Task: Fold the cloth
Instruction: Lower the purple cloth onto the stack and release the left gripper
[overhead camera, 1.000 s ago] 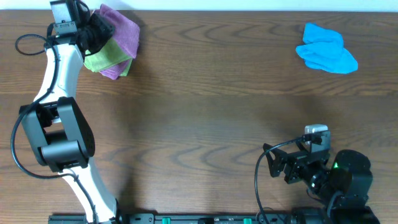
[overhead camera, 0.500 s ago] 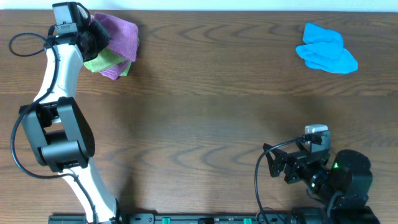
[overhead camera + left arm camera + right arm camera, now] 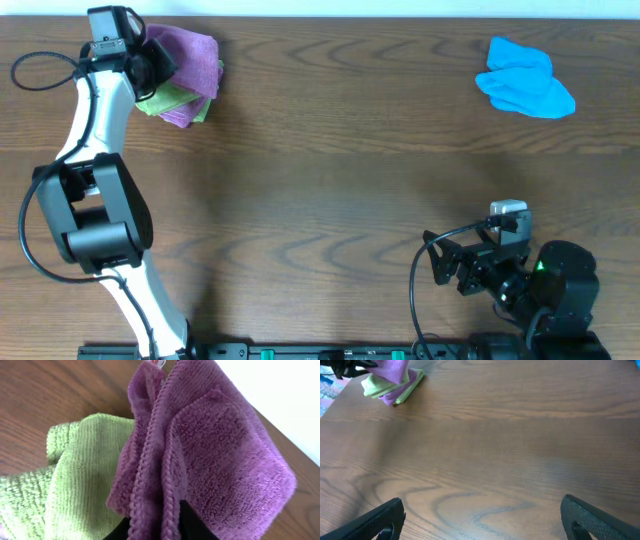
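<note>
1. The brown wood-grain table (image 3: 330, 170) fills the overhead view.
2. At 2 o'clock, a crumpled blue cloth (image 3: 525, 80) lies alone.
3. At 10 o'clock, a lime-green cloth (image 3: 165, 98) and a lilac cloth (image 3: 190, 55) lie bunched together, touching.

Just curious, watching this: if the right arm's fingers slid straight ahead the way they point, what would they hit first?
Probably nothing soon: the right fingers face only wooden table. The purple cloth lies far off to one side, though depth is unclear.

A: Entry one, purple cloth (image 3: 225, 460)?
B: Fuzzy microfibre, dense pile, corded stitched edge.
A: Green cloth (image 3: 75, 480)?
B: Finer ribbed weave, matt.
A: Table (image 3: 330, 150)?
B: Brown wood grain, smooth, low sheen.
</note>
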Robot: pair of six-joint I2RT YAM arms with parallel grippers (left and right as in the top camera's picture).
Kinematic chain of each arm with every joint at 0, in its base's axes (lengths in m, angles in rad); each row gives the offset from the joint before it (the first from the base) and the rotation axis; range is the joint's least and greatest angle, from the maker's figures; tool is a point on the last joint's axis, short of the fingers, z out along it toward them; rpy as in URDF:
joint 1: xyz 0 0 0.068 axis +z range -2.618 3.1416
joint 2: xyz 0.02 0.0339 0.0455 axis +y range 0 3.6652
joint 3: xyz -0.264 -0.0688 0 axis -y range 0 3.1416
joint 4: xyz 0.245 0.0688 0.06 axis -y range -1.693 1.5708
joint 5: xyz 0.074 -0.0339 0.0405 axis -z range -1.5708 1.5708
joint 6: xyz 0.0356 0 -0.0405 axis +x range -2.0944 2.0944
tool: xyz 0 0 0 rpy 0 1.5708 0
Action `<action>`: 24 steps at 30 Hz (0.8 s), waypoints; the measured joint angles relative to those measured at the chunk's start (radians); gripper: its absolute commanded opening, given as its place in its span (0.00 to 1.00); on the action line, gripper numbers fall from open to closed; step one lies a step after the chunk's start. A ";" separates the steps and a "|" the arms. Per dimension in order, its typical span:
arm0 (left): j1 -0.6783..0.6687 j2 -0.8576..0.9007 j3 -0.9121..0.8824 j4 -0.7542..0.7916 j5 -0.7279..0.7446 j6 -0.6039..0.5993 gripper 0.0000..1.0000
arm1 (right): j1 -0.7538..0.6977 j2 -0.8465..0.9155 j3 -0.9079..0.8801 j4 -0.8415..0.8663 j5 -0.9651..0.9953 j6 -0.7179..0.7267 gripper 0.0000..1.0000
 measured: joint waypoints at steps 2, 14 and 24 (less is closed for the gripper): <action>0.001 0.000 0.000 0.000 -0.004 0.010 0.31 | 0.000 0.000 0.000 0.000 0.000 0.000 0.99; 0.015 0.000 0.000 -0.018 -0.030 0.045 0.39 | 0.000 0.000 0.000 0.000 0.000 0.000 0.99; 0.053 0.000 0.000 -0.057 -0.034 0.064 0.50 | 0.000 0.000 0.000 0.000 0.000 0.000 0.99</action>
